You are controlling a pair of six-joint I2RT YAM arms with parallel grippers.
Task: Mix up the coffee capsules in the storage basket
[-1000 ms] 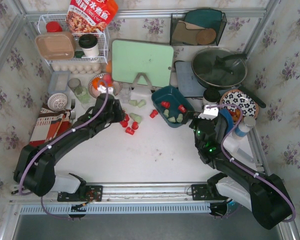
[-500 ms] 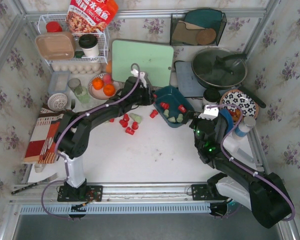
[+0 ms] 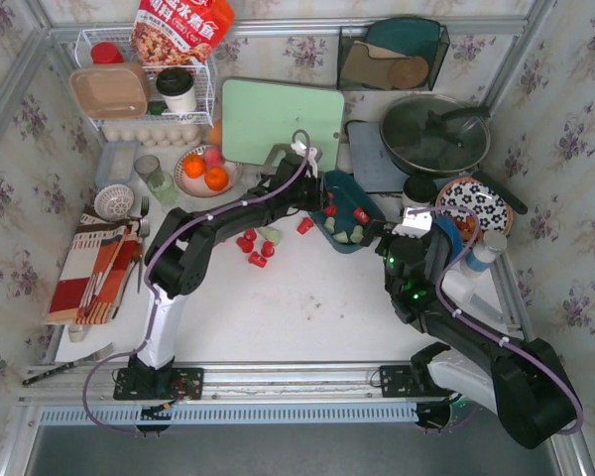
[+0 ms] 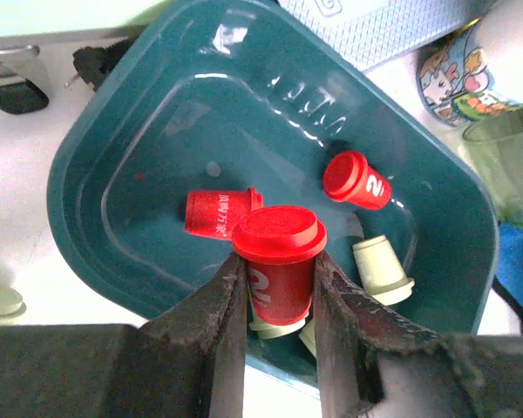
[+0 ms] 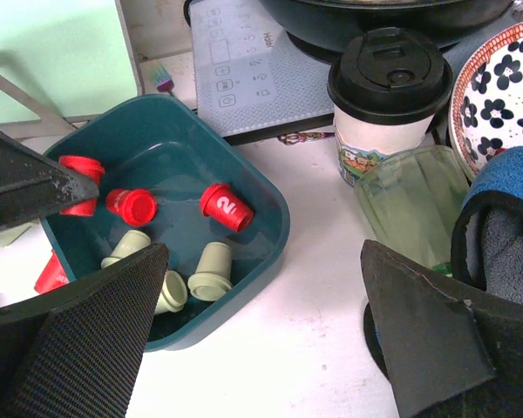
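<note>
Left gripper [image 4: 276, 287]: squeezing one red capsule [image 4: 277, 252] tight, right over the storage basket [image 4: 148, 104].
Right gripper [image 5: 253, 348]: fingers wide apart, holding nothing, on the right side of the basket.
What could go wrong: if dropped from too high, the capsule may bounce out over the rim.
Coffee capsules [image 3: 255, 248]: tiny red and pale green cups. A few lie in the basket, and more sit on the table [image 3: 307, 307] to its left.

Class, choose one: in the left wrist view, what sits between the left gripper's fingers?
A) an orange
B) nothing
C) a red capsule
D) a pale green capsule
C: the left gripper pinches a red capsule above the storage basket.
</note>
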